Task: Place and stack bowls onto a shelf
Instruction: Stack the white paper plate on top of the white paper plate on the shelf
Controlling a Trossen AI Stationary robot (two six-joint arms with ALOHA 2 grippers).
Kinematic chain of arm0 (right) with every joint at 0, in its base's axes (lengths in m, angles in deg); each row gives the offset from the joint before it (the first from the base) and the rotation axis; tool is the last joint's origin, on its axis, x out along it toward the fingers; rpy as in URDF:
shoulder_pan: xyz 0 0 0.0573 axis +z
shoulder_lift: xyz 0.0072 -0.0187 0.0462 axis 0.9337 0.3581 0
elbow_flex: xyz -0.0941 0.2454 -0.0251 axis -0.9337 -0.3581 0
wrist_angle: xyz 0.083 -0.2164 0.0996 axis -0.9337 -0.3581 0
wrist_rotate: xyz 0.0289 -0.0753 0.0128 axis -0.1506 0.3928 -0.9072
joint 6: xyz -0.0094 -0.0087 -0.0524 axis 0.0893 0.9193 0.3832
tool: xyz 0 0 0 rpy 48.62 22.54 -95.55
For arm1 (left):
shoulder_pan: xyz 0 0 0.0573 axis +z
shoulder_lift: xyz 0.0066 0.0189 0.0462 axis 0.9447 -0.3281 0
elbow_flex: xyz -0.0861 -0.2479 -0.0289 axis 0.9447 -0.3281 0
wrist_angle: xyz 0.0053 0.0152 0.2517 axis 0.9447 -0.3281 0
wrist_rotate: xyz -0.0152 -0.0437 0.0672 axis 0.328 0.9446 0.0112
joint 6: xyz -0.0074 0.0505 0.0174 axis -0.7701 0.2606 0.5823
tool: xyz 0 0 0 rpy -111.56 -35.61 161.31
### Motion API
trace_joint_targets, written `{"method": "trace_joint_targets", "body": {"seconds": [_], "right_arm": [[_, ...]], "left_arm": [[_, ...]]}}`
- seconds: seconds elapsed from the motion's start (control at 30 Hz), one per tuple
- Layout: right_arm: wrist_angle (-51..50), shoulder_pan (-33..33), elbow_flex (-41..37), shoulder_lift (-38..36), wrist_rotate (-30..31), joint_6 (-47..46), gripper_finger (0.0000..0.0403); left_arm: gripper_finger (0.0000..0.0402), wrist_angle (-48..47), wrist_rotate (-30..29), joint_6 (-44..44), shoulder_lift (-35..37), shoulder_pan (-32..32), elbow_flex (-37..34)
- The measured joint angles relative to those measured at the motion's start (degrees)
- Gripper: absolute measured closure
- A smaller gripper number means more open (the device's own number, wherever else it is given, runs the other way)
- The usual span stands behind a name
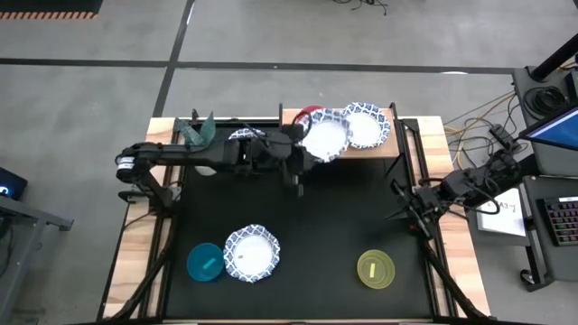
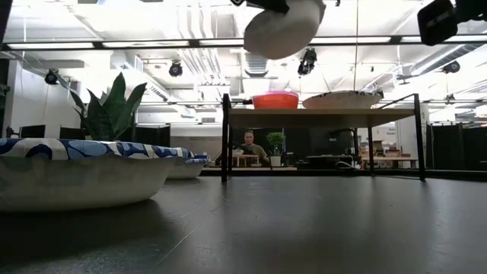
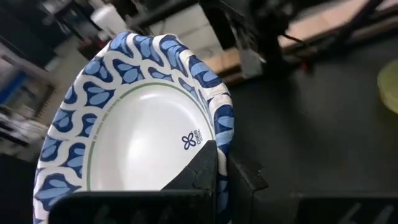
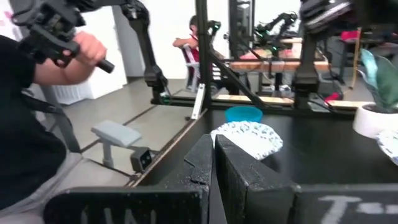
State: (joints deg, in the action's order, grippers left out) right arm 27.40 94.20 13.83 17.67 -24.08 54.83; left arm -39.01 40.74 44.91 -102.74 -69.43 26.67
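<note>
My left gripper (image 1: 302, 150) is shut on a white bowl with a blue patterned rim (image 1: 326, 135), held in the air over the light-wood shelf (image 1: 384, 144). The low view shows this bowl (image 2: 283, 27) tilted, well above the shelf top (image 2: 319, 113). A red bowl (image 2: 275, 100) and another blue-rimmed bowl (image 1: 367, 125) rest on the shelf. My right gripper (image 4: 214, 163) is shut and empty, low at the table's right side (image 1: 398, 213). I see no purple bowl. My left gripper pinches the bowl's scalloped rim (image 3: 222, 138) with one finger (image 3: 200, 169) inside the bowl and one (image 3: 242, 180) outside. The fingers come at it roughly level from the table's left. The bowl is lifted clear of the shelf and tilted.
On the near table stand a teal bowl (image 1: 205, 263), a blue-rimmed bowl (image 1: 252, 254) and a yellow-green bowl (image 1: 376, 269). Another blue-rimmed bowl (image 1: 242, 135) and a potted plant (image 1: 195, 131) are at the far left. A person's hand (image 4: 87, 53) shows beyond the table.
</note>
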Motion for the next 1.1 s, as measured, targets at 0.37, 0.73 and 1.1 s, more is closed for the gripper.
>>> {"method": "trace_joint_targets", "body": {"seconds": [0.37, 0.73, 1.1], "right_arm": [[1.86, 1.78, -0.38, -0.13, -0.32, -0.95, 0.0394], [2.40, 1.82, -0.34, -0.13, -0.32, -0.73, 0.0394], [3.03, 1.82, -0.28, -0.24, -0.32, 0.70, 0.0394]], "left_arm": [[0.0401, 11.62, 4.08, 6.82, -0.04, 3.43, 0.00], [0.0401, 16.60, 7.94, 7.74, -0.04, 8.16, 0.00], [0.0401, -1.17, 15.34, 11.35, -15.21, 13.84, 30.23]]}}
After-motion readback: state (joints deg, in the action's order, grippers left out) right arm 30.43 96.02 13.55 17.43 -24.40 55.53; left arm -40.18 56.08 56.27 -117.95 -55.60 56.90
